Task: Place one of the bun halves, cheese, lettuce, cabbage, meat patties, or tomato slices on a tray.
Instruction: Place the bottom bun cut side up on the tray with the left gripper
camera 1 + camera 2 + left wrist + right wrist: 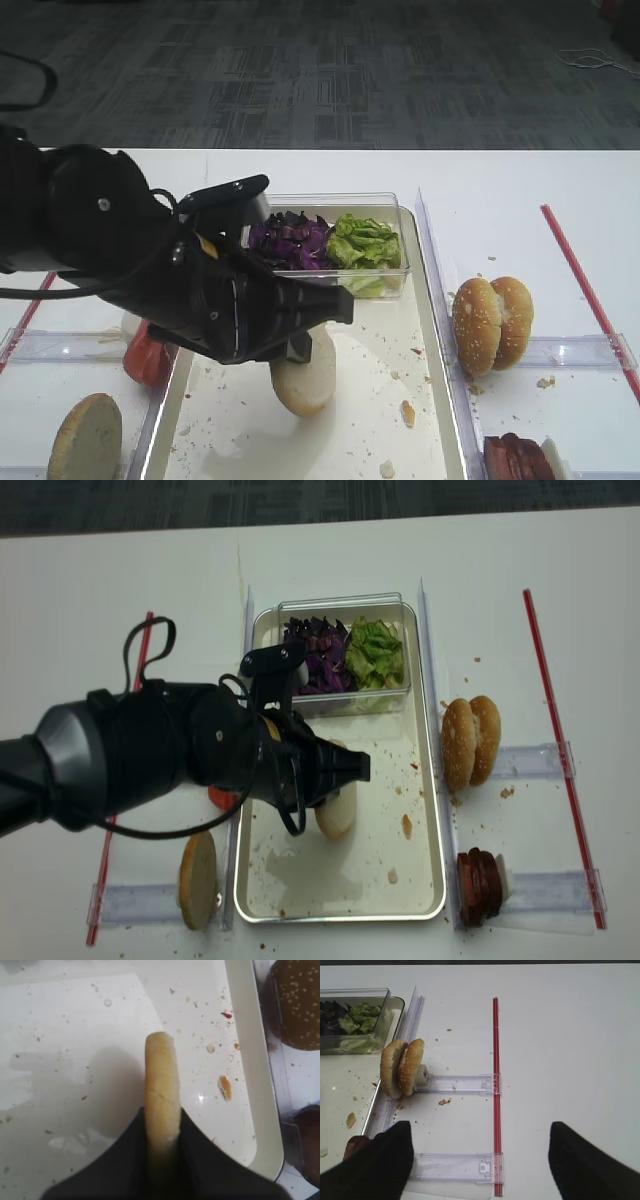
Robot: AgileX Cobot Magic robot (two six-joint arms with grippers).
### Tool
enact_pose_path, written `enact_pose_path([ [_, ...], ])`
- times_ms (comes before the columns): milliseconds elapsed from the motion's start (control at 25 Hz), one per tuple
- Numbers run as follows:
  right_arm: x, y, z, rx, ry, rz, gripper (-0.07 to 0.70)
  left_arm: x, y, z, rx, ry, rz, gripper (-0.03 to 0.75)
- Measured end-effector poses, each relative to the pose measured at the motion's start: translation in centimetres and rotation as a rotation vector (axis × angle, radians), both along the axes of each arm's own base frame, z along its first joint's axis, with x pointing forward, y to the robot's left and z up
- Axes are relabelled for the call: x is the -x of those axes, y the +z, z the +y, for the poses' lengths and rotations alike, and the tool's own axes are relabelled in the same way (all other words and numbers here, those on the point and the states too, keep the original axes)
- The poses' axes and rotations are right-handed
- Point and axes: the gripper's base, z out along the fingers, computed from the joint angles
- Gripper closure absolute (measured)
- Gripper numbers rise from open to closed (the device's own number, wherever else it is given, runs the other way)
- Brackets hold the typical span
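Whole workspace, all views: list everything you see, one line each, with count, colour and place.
tray: one, cream-white, silvery rim, centre, crumb-strewn
bun half: one, pale cream, on edge over the tray, clamped
clear tub: one, at the tray's far end
cabbage: one clump, purple, tub's left part
lettuce: one clump, light green, tub's right part
sesame bun halves: two, golden, right of tray
meat patties: dark reddish-brown, count unclear, near right
tan bun half: one, left of tray
tomato slices: red, count unclear, left of tray
red strips: two, outer sides
left gripper: shut on the bun half
right gripper: black, open, empty
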Motion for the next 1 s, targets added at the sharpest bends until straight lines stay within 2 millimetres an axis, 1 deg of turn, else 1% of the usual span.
enact_pose_path([
  [120,0.0,0.0,0.0,0.000,0.000,0.000,0.042,-0.3,-0.9,-0.2,-0.014,0.004,0.007,0.620],
  [240,0.0,0.0,0.0,0.000,0.000,0.000,0.042,-0.8,-1.3,-0.7,-0.024,-0.010,0.010,0.620],
  [480,0.0,0.0,0.0,0.000,0.000,0.000,0.042,-1.5,-1.3,-1.8,0.026,-0.062,0.009,0.620],
  [680,0.0,0.0,0.0,0.000,0.000,0.000,0.041,-2.2,-2.4,-1.5,0.032,-0.068,0.044,0.620],
  [880,0.0,0.0,0.0,-0.004,-0.002,0.000,0.042,-2.3,-2.7,-1.5,0.031,-0.069,0.051,0.620],
  [960,0.0,0.0,0.0,-0.004,-0.002,0.000,0.042,-2.3,-2.7,-1.5,0.030,-0.072,0.054,0.607],
  [1000,0.0,0.0,0.0,-0.004,-0.002,0.000,0.042,-2.3,-2.7,-1.5,0.030,-0.072,0.054,0.585],
])
